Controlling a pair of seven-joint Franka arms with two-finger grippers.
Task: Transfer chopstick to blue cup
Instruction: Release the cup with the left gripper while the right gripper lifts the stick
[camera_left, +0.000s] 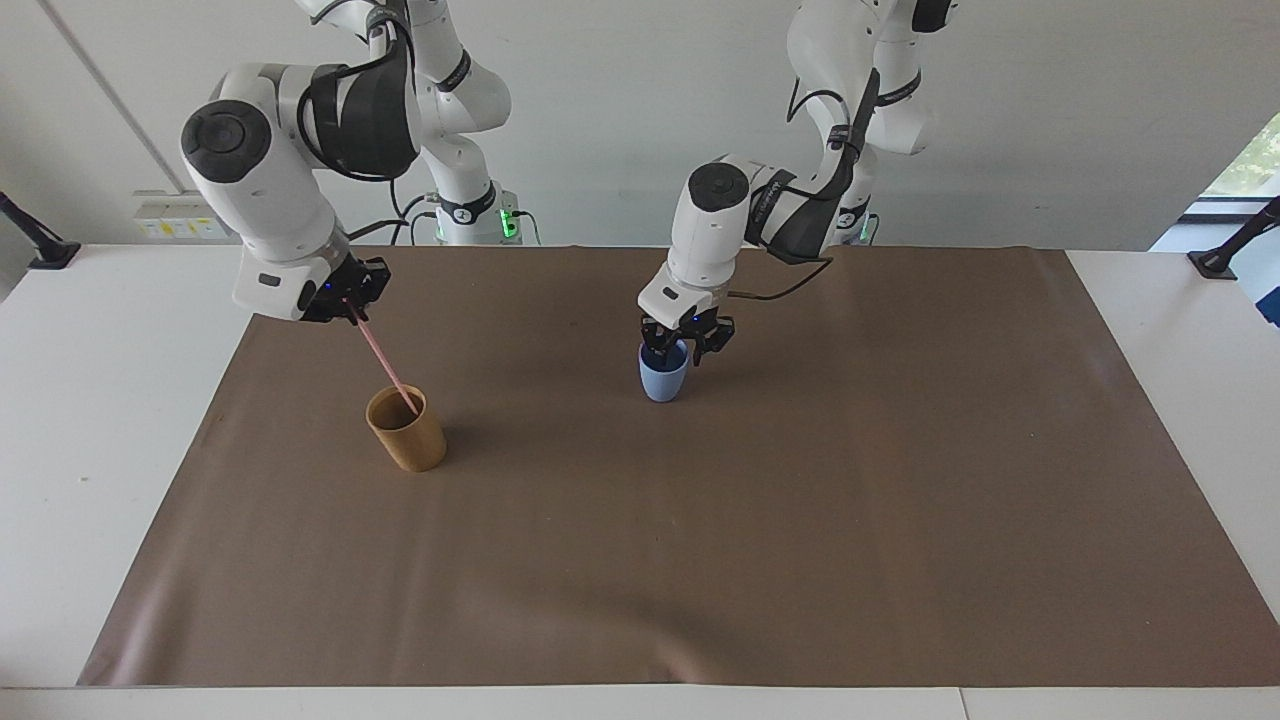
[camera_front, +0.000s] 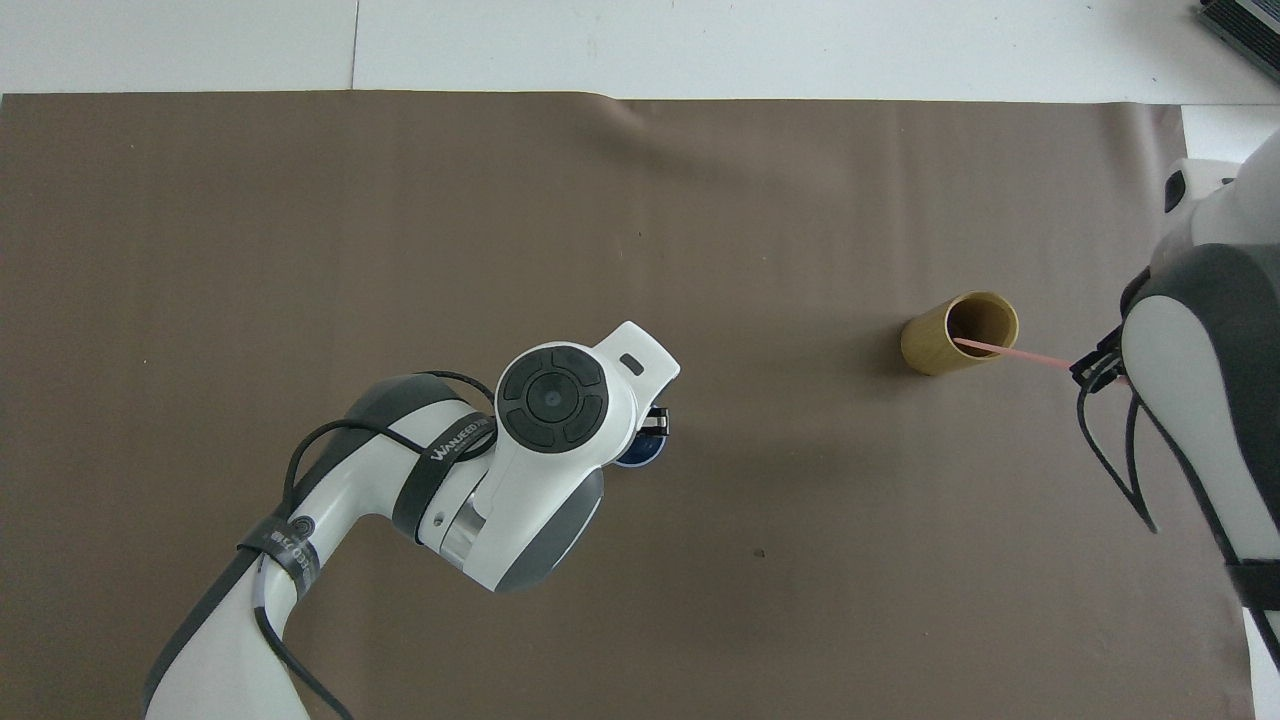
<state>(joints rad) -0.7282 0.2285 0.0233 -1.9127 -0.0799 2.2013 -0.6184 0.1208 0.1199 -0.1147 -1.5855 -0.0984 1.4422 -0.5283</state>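
Note:
The pale-pink chopstick (camera_left: 380, 355) slants up out of the tan-brown cup (camera_left: 408, 440), its lower tip still inside the cup's mouth. My right gripper (camera_left: 345, 300) is shut on its upper end, raised above the mat beside that cup. In the overhead view the chopstick (camera_front: 1020, 352) runs from the tan cup (camera_front: 945, 340) to the right gripper (camera_front: 1090, 365). The blue cup (camera_left: 662, 380) stands upright near the middle of the mat. My left gripper (camera_left: 683, 350) sits at its rim with the fingers spread open. From overhead, the left arm hides most of the blue cup (camera_front: 637, 458).
A brown mat (camera_left: 700, 550) covers most of the white table (camera_left: 90, 400). Only the two cups stand on it. The tan cup is toward the right arm's end.

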